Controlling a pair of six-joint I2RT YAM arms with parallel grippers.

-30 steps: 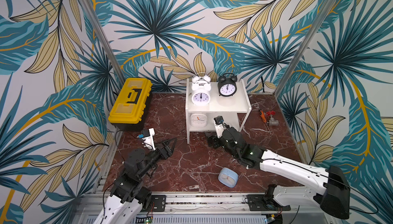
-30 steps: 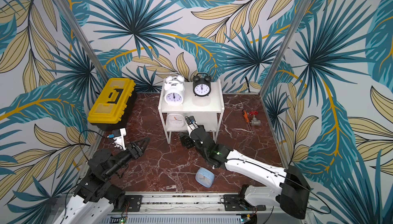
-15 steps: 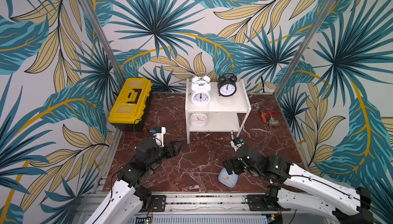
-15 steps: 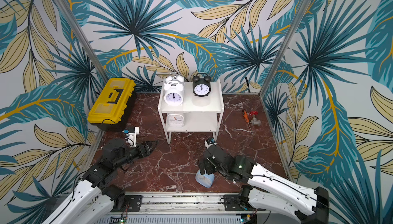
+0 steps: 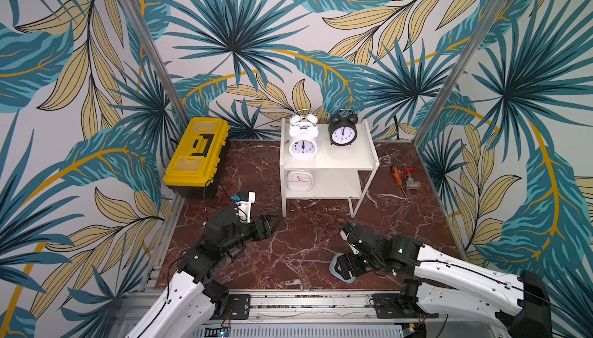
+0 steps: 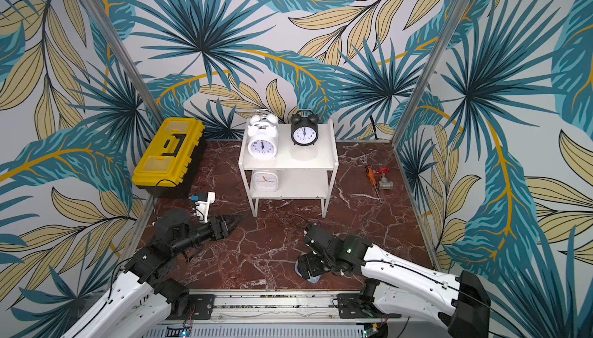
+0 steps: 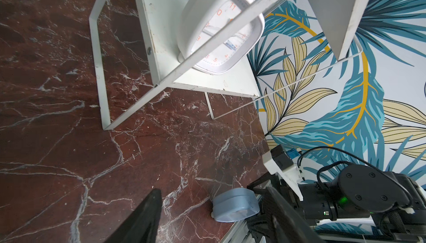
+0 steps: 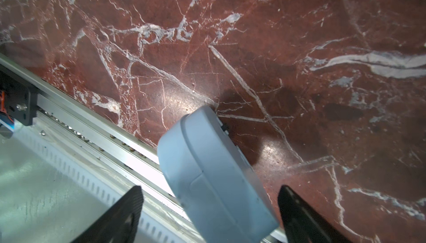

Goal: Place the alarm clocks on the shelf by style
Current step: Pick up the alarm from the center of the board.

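We see the white shelf (image 5: 324, 168) standing near the worktop's rear edge. At its top board's left edge, the front white twin-bell clock (image 5: 303, 148) stands before the rear white twin-bell clock (image 5: 303, 119) — the black twin-bell clock (image 5: 342, 132) stands beside them. The white rounded-square clock (image 5: 299, 181) stands at the lower board's left end. The light blue clock (image 8: 214, 172) stands upright by the worktop's front edge, its dial turned to the front.

Light blue clock (image 8: 214, 172): dial seen only in part, at a slant, in the left wrist view — the right wrist view shows only back and side, lower end cut by the edge; in both top views the right gripper (image 5: 341, 265) covers most of it.
Rear white twin-bell clock (image 5: 303, 118): dial hidden behind the front white twin-bell clock (image 5: 303, 148).
White square clock (image 7: 221, 29): a bar of the shelf (image 7: 159, 34) crosses its dial in the left wrist view.
Small tools (image 5: 405, 177): too small to name.
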